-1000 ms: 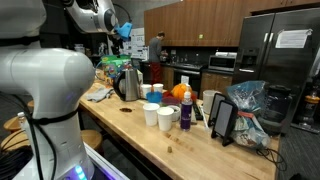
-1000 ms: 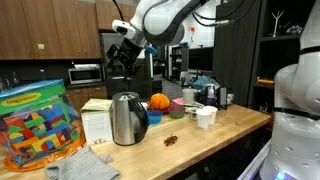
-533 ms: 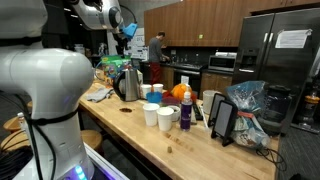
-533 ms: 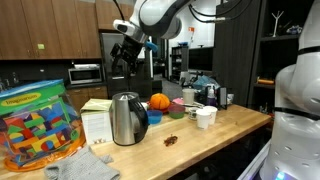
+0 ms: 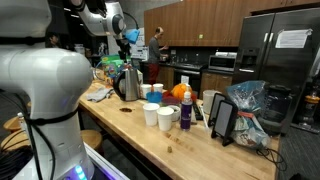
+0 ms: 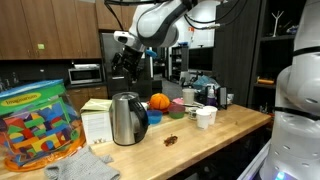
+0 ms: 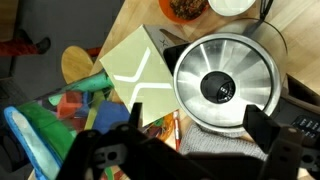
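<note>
In an exterior view, a clear tub of colourful blocks (image 6: pixel 35 125), a pale green card box (image 6: pixel 96 120), then the polished steel kettle (image 6: pixel 127 118) stand upright along the wooden counter (image 6: pixel 195 135). High above the kettle hangs the black gripper (image 6: pixel 124 56), fingers (image 7: pixel 262 128) spread, apparently empty, framing its lid.

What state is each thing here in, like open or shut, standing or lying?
Kettle, upright, lid on.
Hand, open, empty, high above the kettle.
Cups, upright, no lids.
Block tub, upright, lid on, full of blocks.
Tablet, propped up, leaning back.
</note>
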`<action>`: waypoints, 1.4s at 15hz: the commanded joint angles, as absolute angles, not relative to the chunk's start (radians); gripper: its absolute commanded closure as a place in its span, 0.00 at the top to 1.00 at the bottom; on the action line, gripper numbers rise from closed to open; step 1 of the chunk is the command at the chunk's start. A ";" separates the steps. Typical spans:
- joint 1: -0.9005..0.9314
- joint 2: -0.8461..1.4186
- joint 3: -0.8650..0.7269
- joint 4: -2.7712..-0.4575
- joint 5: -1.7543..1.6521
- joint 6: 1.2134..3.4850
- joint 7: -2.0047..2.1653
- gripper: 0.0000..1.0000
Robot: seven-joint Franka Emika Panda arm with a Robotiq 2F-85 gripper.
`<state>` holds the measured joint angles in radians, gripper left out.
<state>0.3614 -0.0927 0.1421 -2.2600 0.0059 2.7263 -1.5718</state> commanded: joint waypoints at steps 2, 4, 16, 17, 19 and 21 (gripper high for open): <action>0.333 -0.043 0.167 -2.243 0.048 2.793 -1.618 1.00; 0.356 -0.026 0.146 -2.245 0.070 2.817 -1.632 1.00; 0.359 0.016 0.155 -2.243 0.219 2.848 -1.738 1.00; 0.359 0.017 0.154 -2.243 0.226 2.851 -1.745 1.00; 0.359 0.019 0.154 -2.240 0.236 2.853 -1.756 1.00; 0.359 0.022 0.154 -2.235 0.241 2.854 -1.762 1.00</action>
